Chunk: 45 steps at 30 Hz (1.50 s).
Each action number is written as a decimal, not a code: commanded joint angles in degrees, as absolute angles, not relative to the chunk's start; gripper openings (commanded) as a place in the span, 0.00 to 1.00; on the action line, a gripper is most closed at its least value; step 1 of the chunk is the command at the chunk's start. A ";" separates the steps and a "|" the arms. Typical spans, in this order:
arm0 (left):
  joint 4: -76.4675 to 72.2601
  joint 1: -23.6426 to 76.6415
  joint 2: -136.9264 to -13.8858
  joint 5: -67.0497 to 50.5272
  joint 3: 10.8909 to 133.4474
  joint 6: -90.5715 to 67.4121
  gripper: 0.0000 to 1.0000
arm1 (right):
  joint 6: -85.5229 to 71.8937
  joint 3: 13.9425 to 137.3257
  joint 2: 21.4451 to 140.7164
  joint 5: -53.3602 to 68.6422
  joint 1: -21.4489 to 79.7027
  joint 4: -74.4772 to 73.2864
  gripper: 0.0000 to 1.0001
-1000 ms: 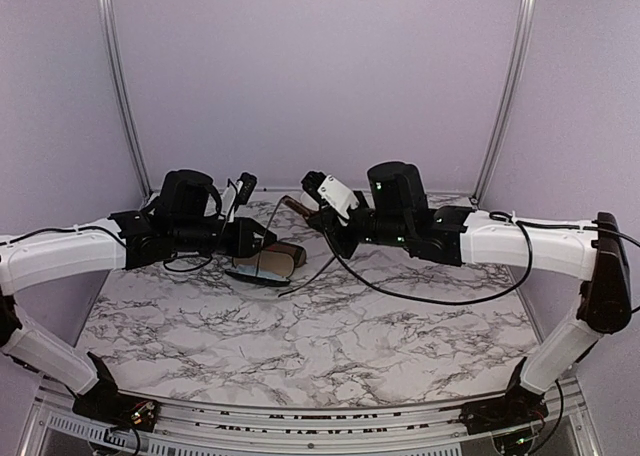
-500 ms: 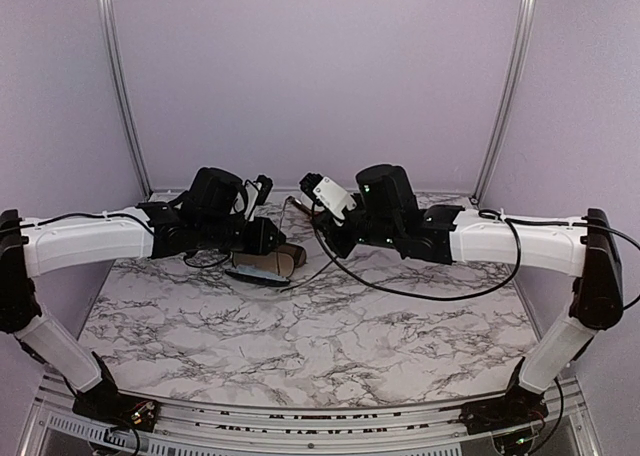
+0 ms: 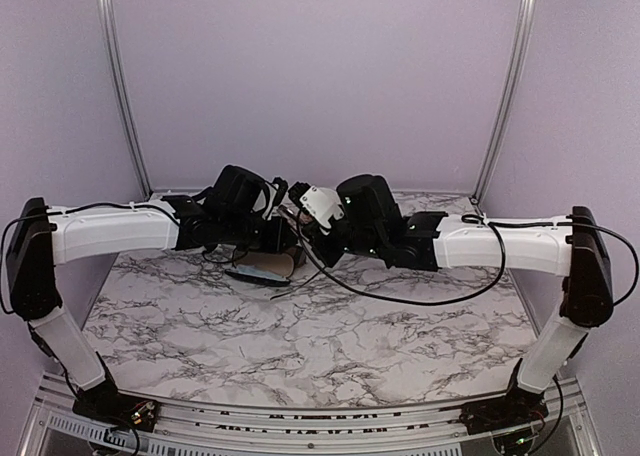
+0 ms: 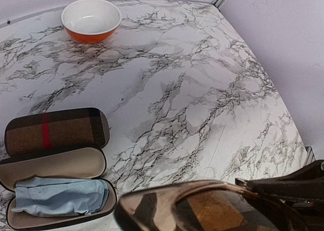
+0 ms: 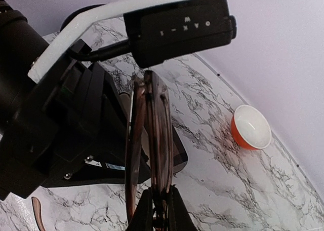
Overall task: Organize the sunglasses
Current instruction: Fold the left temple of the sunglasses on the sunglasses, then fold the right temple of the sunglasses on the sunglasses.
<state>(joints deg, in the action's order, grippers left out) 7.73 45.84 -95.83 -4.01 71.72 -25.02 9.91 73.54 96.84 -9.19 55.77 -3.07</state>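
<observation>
Closed in from both sides within the last second, now pinching the folded brown sunglasses [image 5: 152, 135] aloft in the tightly shut right end effector [image 5: 157, 213], hard against the left end effector [image 3: 285, 236] of untellable opening, likely readying a handover toward the open case [image 4: 55, 166] below.

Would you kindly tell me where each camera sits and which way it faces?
Top external: above and behind the bases, looking down at the table; left arm and right arm meet over its far side.
Left wrist: on the left arm, looking past the brown sunglasses to a plaid case, an open case and an orange bowl; own fingers unclear.
Right wrist: on the right arm, facing the left arm; its end effector grips the sunglasses.
Shared: both wrist views show sunglasses and bowl.
</observation>
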 commanded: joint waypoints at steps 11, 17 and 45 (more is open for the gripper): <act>10.94 46.21 -95.69 1.75 73.76 -24.64 0.14 | 4.58 76.64 97.38 -16.44 57.48 -1.42 0.06; 12.65 46.14 -91.57 6.36 72.15 -23.08 0.27 | 4.17 75.20 95.97 -18.50 57.10 -0.33 0.06; 17.05 46.14 -72.99 3.83 60.70 -25.45 0.46 | -6.54 75.21 90.49 -28.48 52.92 3.31 0.07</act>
<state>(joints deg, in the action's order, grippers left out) 15.00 45.87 -74.17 7.07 61.30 -24.29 -4.64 72.82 92.60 -25.87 53.15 0.43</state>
